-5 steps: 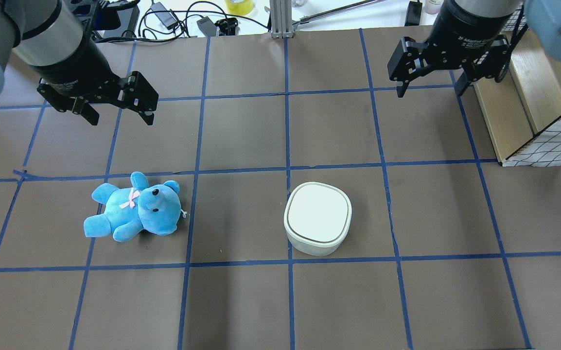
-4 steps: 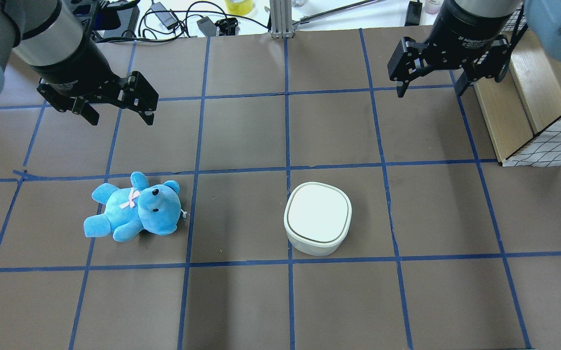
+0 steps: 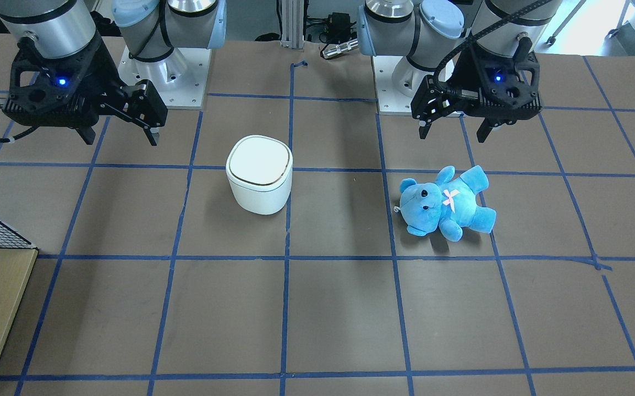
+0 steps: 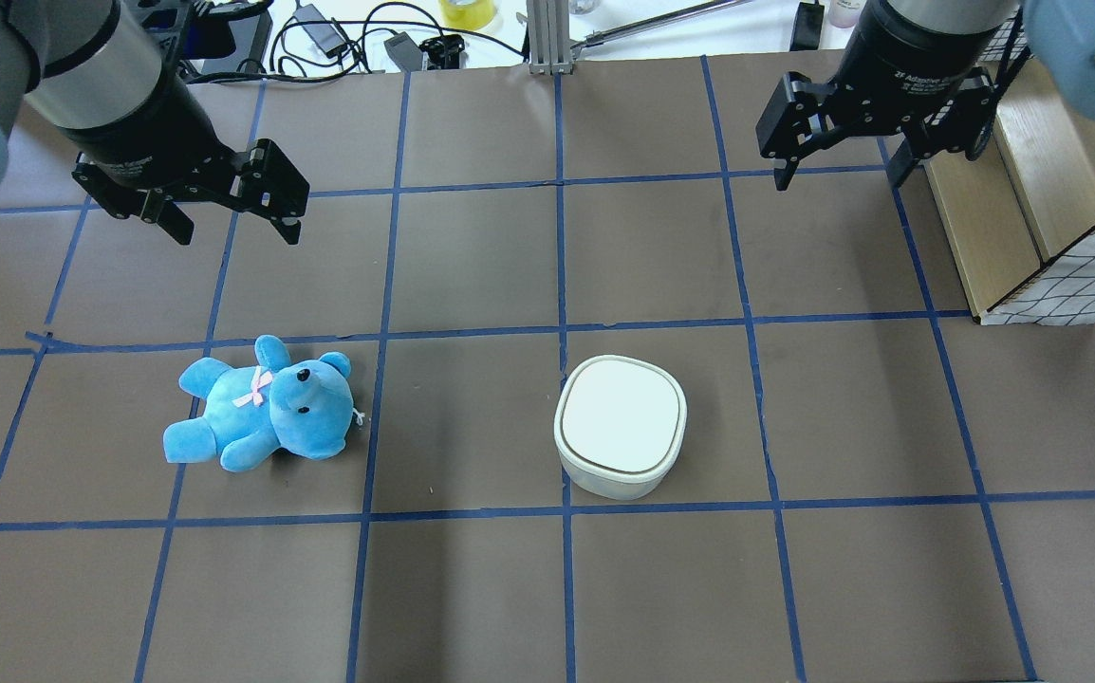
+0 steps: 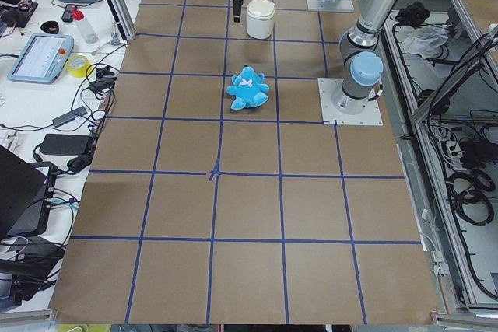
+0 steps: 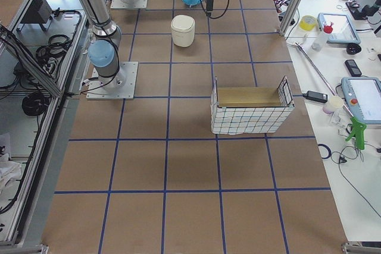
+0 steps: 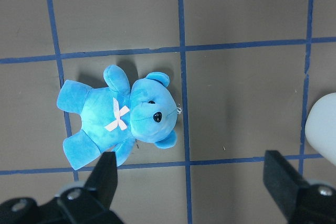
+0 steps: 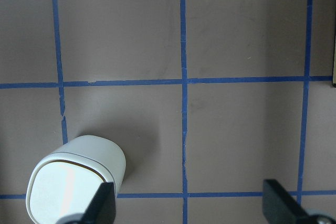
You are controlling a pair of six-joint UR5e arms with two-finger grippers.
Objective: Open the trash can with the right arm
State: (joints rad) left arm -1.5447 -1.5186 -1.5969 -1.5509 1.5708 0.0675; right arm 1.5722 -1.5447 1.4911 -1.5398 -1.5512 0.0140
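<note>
change since earlier frames: next to none, right arm (image 4: 913,52) maybe crept a hair, hard to tell | right jaws: spread wide, empty | left arm (image 4: 120,104) jaws: same | trash can (image 4: 620,424): lid down, mid-worktop (image 4: 472,266), well apart from right jaws | task: approach barely begun

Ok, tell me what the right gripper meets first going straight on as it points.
The right gripper points down, so likely bare table; the trash can sits off to the side, outside that line.
</note>
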